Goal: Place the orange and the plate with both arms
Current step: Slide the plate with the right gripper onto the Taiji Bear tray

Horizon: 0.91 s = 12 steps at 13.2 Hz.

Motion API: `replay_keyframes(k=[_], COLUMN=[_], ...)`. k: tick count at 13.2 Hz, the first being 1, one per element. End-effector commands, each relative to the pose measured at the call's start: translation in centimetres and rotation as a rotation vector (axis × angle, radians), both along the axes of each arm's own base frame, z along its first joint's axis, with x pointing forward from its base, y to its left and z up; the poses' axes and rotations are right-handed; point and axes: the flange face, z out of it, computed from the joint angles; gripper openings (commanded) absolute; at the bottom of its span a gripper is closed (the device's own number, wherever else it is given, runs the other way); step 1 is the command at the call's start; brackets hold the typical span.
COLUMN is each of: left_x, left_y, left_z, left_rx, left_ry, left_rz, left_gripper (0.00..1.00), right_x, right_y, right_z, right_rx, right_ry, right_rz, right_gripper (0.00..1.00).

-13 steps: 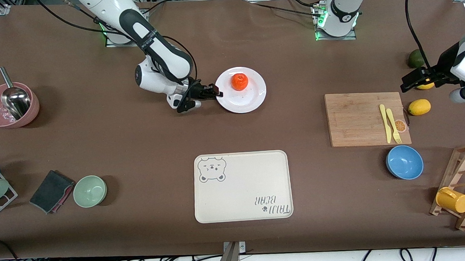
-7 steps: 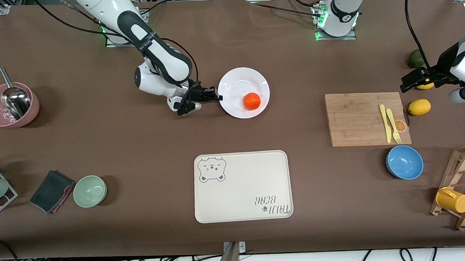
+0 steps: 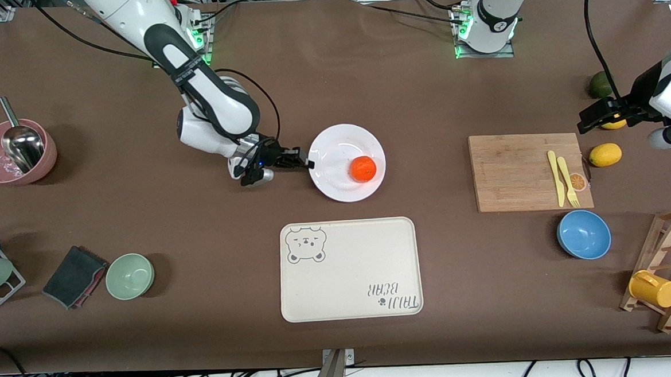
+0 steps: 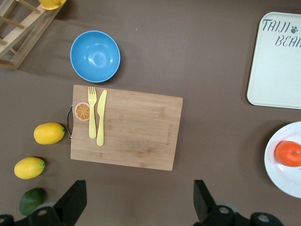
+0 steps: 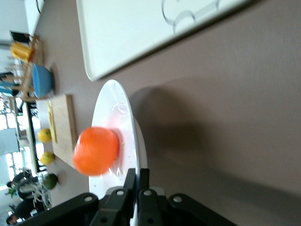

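The white plate (image 3: 339,154) is held by its rim in my right gripper (image 3: 309,164), which is shut on the rim's edge toward the right arm's end. The plate hangs slightly off the table, over bare brown table beside the cream tray. The orange (image 3: 363,168) lies on the plate, off-centre toward the left arm's end. In the right wrist view the fingers (image 5: 130,178) pinch the plate (image 5: 106,101) edge-on, with the orange (image 5: 95,150) close by. My left gripper (image 3: 587,119) waits open over the table beside the lemons; its wrist view shows the plate (image 4: 282,175) and the orange (image 4: 288,154).
A cream bear-print tray (image 3: 350,269) lies nearer the front camera than the plate. A wooden cutting board (image 3: 518,170) with a yellow fork and knife, a blue bowl (image 3: 583,234), two lemons and a lime sit toward the left arm's end. A green bowl (image 3: 130,275) and a pink bowl (image 3: 15,152) sit toward the right arm's end.
My right gripper has closed on the plate's rim and carried the plate toward the tray. The orange rolled from the plate's middle to its side toward the left arm's end.
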Motion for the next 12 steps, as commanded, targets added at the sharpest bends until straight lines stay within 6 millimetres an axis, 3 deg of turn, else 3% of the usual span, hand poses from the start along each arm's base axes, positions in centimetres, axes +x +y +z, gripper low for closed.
replay_keyframes(k=[1, 5, 7, 10, 12], left_x=[0.3, 0.3, 0.3, 0.3, 0.3], left_y=[0.1, 0.1, 0.1, 0.1, 0.1], left_z=[0.6, 0.6, 0.5, 0.5, 0.5], left_rx=[0.012, 0.012, 0.012, 0.012, 0.012], left_ry=[-0.002, -0.002, -0.001, -0.001, -0.001], left_rz=[0.000, 0.000, 0.000, 0.000, 0.000], left_gripper=[1.00, 1.00, 1.00, 1.00, 1.00], right_x=[4.3, 11.6, 13.9, 16.8, 17.1], right_y=[0.6, 0.9, 0.5, -1.8, -1.8], right_z=[1.4, 1.0, -0.1, -2.3, -3.3], right_rx=[0.079, 0.166, 0.190, 0.147, 0.141], right_ry=[-0.005, -0.054, -0.061, -0.109, -0.110], right_rz=[-0.078, -0.166, -0.198, -0.202, -0.198], right_gripper=[0.00, 0.00, 0.00, 0.00, 0.00])
